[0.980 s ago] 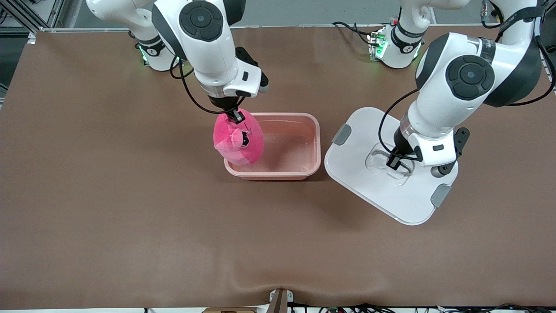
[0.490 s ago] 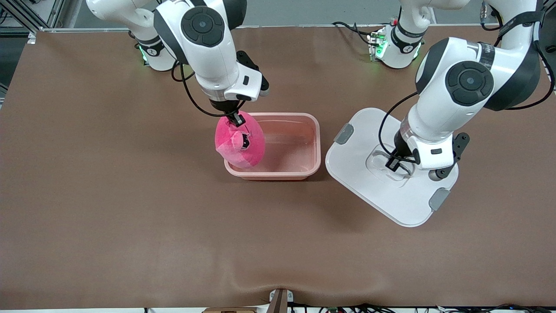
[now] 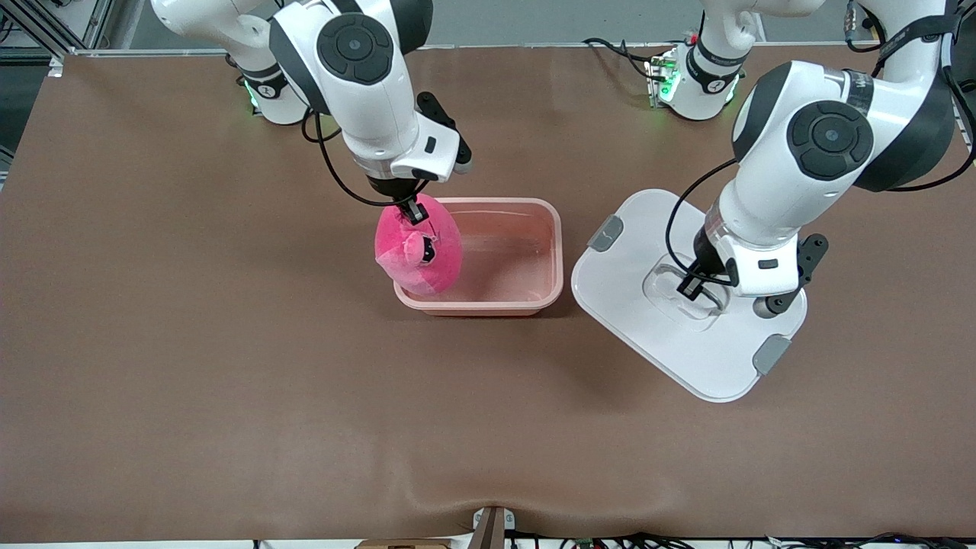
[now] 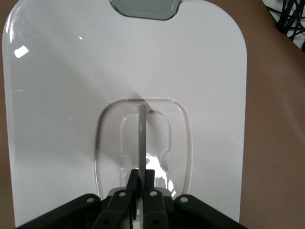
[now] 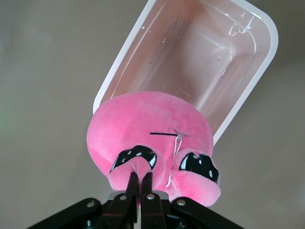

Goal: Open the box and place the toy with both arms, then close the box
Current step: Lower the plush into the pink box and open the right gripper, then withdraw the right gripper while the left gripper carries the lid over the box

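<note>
**A:** Right wrist view first: what is the right gripper (image 5: 141, 177) doing?

**B:** Its fingers are pinched tight on the plush toy (image 5: 152, 143), catching the fabric near one dark eye. The toy hangs from it over the end of the pink tub (image 5: 200, 62) toward the right arm's end of the table, partly over the rim, so not yet inside. In the front view the same gripper (image 3: 414, 210) sits at the top of the toy (image 3: 419, 255), and the tub (image 3: 553, 252) lies open and empty around the middle of the table (image 3: 191, 366).

**A:** And the left gripper (image 4: 140, 177)?

**B:** Clenched on the thin grey handle (image 4: 141, 138) that stands up in the recessed centre of the white lid (image 4: 62, 95). From the front, that gripper (image 3: 690, 286) is down in the recess, and the lid (image 3: 640, 335) is beside the tub, toward the left arm's end of the table, turned askew to the table's edges. It is held well above the table. One grey clip (image 3: 608, 232) faces the tub, the other grey clip (image 3: 772, 354) points toward the near edge.

**A:** How far along, would you say?

**B:** Opening looks done. I'd judge the placing about halfway: the toy needs to go down into the tub and be let go. After that the lid has to go back over the tub and be closed.
</note>
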`<state>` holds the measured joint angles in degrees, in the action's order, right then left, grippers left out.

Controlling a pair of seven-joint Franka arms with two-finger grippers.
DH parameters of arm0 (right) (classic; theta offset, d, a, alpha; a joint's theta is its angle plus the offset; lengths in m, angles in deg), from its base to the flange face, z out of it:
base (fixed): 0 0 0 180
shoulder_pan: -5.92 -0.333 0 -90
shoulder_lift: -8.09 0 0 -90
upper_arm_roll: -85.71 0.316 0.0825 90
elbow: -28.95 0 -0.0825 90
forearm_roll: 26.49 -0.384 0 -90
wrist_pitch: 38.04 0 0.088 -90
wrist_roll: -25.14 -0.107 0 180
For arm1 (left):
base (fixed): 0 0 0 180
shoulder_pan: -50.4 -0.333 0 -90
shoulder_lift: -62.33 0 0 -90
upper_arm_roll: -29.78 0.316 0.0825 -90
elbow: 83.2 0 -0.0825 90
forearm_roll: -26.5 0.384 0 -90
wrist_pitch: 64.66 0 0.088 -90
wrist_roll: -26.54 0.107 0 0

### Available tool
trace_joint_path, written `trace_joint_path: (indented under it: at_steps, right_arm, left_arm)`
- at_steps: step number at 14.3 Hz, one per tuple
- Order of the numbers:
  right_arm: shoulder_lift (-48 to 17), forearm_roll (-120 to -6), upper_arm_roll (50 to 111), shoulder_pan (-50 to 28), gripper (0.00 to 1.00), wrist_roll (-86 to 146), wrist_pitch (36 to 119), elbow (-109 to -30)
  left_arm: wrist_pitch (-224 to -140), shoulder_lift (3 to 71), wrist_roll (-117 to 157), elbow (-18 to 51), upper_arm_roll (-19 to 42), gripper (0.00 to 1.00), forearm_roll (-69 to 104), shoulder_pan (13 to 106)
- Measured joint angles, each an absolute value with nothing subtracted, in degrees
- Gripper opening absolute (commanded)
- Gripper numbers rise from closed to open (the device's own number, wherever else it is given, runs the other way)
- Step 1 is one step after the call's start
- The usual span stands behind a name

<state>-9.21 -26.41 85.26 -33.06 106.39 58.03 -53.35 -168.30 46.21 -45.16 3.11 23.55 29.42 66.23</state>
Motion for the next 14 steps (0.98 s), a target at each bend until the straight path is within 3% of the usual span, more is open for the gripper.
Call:
trace_joint_path:
  at_steps: [1,2,10,14]
  right_arm:
    - [-9.24,-26.41,85.26,-33.06,0.94,104.64,57.97,-53.36]
    - [-9.30,-26.41,85.27,-33.06,1.00,103.39,57.93,-53.37]
    - [-9.22,-26.21,84.48,-32.73,1.00,101.14,57.64,-53.13]
    - [-8.46,-26.10,82.34,-27.16,1.00,98.93,55.04,-52.88]
  left_arm:
    - [-168.30,46.21,-45.14,3.06,23.55,0.00,28.87,66.22]
    - [-168.30,46.21,-45.08,2.99,23.55,0.00,28.68,66.22]
    - [-168.30,46.24,-43.00,2.51,23.51,0.00,28.29,64.04]
    - [-168.30,46.24,-44.74,2.50,22.94,0.00,27.46,64.65]
